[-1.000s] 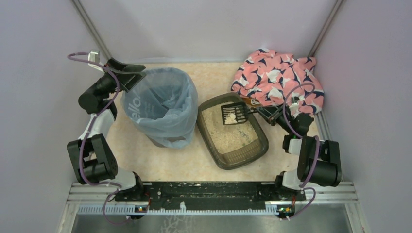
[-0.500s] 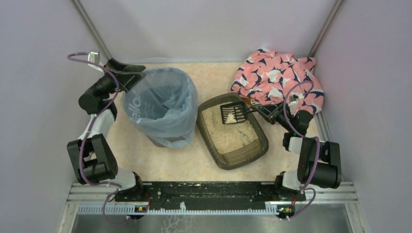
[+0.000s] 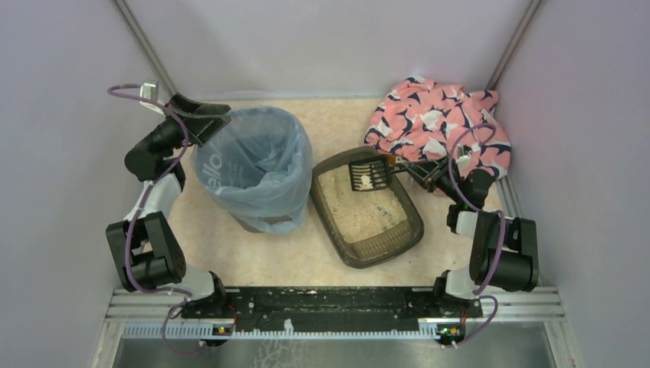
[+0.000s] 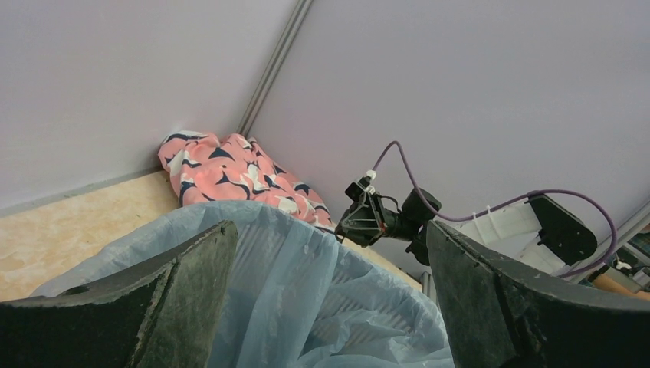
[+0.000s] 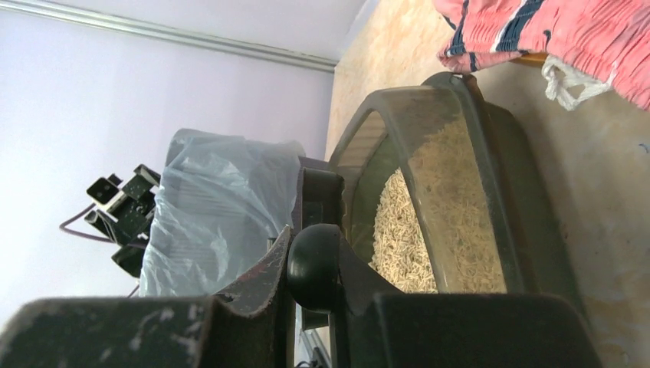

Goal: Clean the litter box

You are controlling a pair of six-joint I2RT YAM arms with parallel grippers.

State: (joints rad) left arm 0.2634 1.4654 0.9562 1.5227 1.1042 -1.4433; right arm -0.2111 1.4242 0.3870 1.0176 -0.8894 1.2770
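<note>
Litter box (image 3: 381, 250), a shallow brown plastic tray of beige granules, sits on the desk (image 3: 268, 257) beside the blue-bagged round bin (image 3: 222, 165). Right jaws clamp the handle of the slotted black scoop (image 3: 366, 176) above it; left jaws gape wide, empty.

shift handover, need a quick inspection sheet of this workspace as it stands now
surface: mottled beige table
job's things: litter box part filled with litter; scoop above its far end, carrying a pale clump; bin with a blue bag to the box's left
clutter: pink patterned cloth heaped in the far right corner
grippers: left gripper open at the bin's far rim; right gripper shut on the scoop's handle
cables: a purple cable loops off each wrist
surroundings: plain lilac walls; metal rails in the corners; black strip and toothed rail along the front edge
</note>
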